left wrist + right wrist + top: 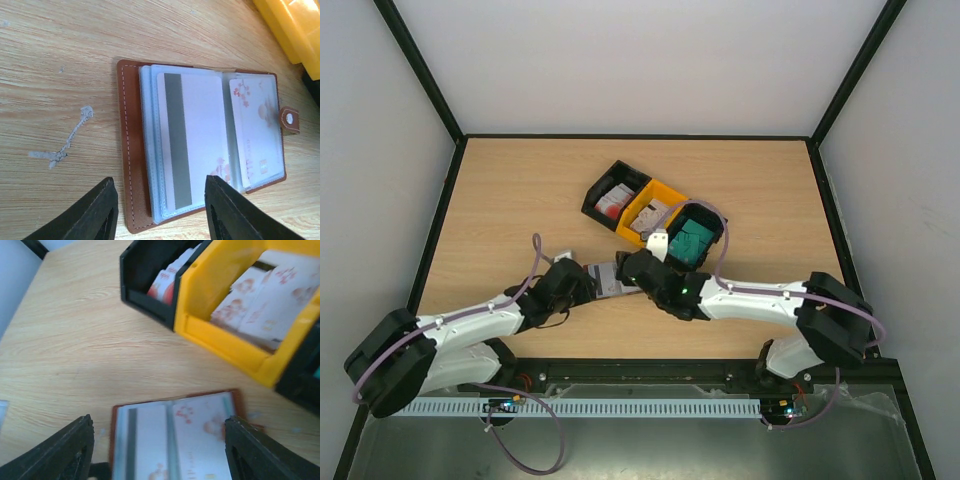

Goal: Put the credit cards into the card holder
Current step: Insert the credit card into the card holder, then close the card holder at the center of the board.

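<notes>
The card holder lies open and flat on the table, brown leather with pale pockets. A white card with a grey stripe sits in its left pocket. A white card with pink marks sits in the right one. My left gripper hovers open over the holder's near edge, holding nothing. My right gripper stands wide open above the same card holder, also empty. From above, the card holder shows between the left gripper and the right gripper.
Three bins stand in a row behind the holder. A black bin holds red and white cards, a yellow bin holds white cards, and another black bin holds teal cards. Dark frame rails edge the table.
</notes>
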